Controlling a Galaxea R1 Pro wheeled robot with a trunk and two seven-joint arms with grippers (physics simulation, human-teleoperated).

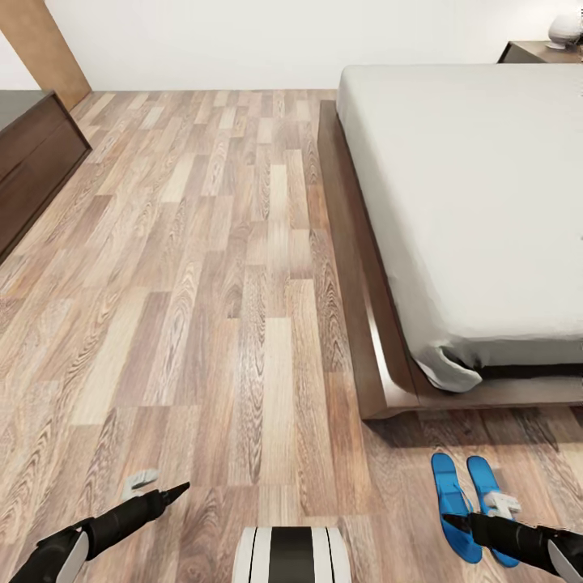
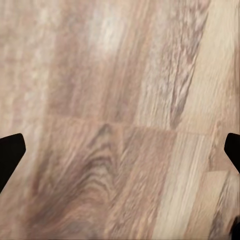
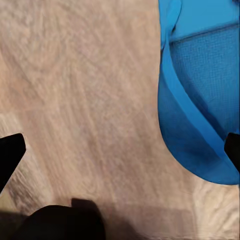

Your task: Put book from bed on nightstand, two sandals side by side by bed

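Your right gripper [image 3: 120,150] hangs with its jaws spread wide and empty; one bright-blue sandal [image 3: 200,100] lies flat just under one fingertip. Your left gripper [image 2: 120,150] is equally wide and empty over bare floor [image 2: 100,75]. Drop any lower and you could nudge the sandals [image 1: 470,502], a neat pair beside the bed [image 1: 453,202], out of line.

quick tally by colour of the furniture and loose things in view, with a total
blue: 2, the sandals on the floor beside the bed
grey and dark brown: 1, the bed
dark brown: 2, the nightstand and the long low cabinet
white: 1, the lamp on the nightstand
total: 6
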